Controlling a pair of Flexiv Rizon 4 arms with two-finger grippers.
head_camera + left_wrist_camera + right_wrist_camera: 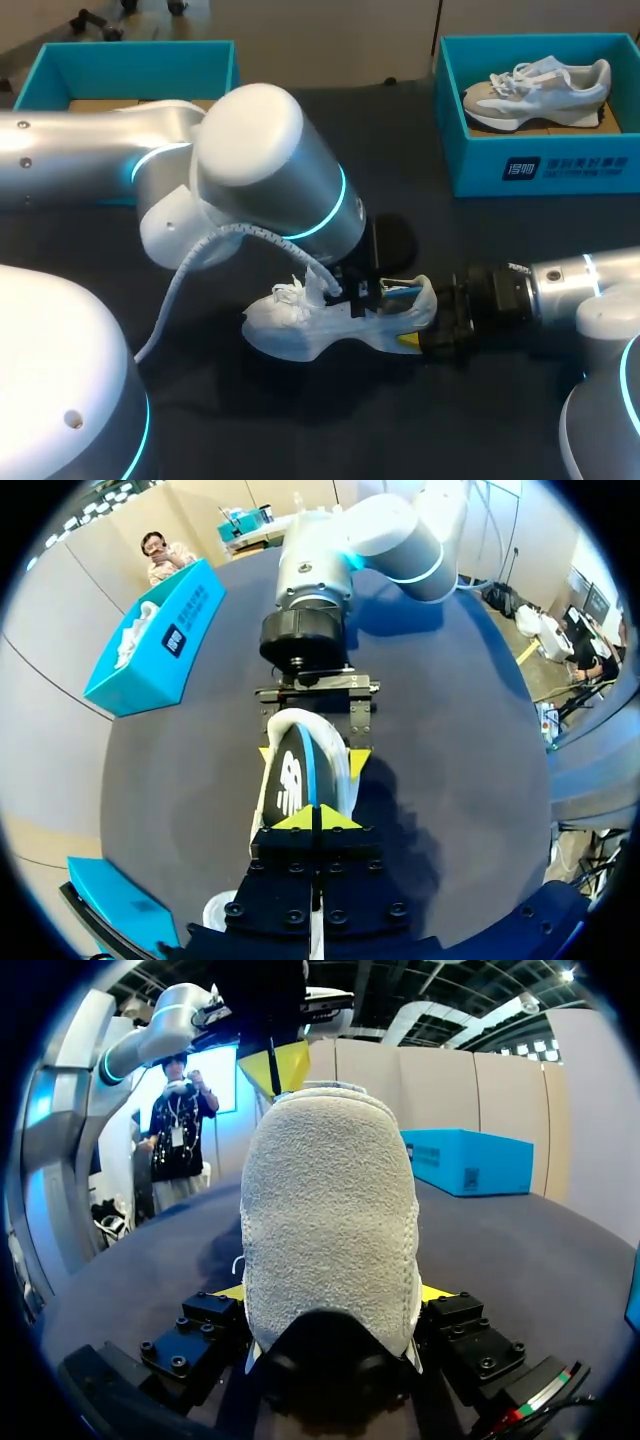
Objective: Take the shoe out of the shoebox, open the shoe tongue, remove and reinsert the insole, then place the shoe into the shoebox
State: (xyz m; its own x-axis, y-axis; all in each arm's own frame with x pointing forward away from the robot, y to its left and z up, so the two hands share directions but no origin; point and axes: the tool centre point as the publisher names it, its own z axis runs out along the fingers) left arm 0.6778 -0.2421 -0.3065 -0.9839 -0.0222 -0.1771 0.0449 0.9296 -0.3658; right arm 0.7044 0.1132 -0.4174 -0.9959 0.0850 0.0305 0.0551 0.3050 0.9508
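Shoe (320, 325) out on table (330, 435), heel clamped between right gripper (312, 759) fingers. Left gripper (312, 818) tips pinched on insole's edge. Judged pending: insole out, back in, reboxing.

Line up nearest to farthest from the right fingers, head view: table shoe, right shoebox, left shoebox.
1. Table shoe: heel between the right fingers.
2. Right shoebox: back right.
3. Left shoebox: far back left.

Head overhead, rear; wrist views close, opposed, sharing shoe (330, 325).
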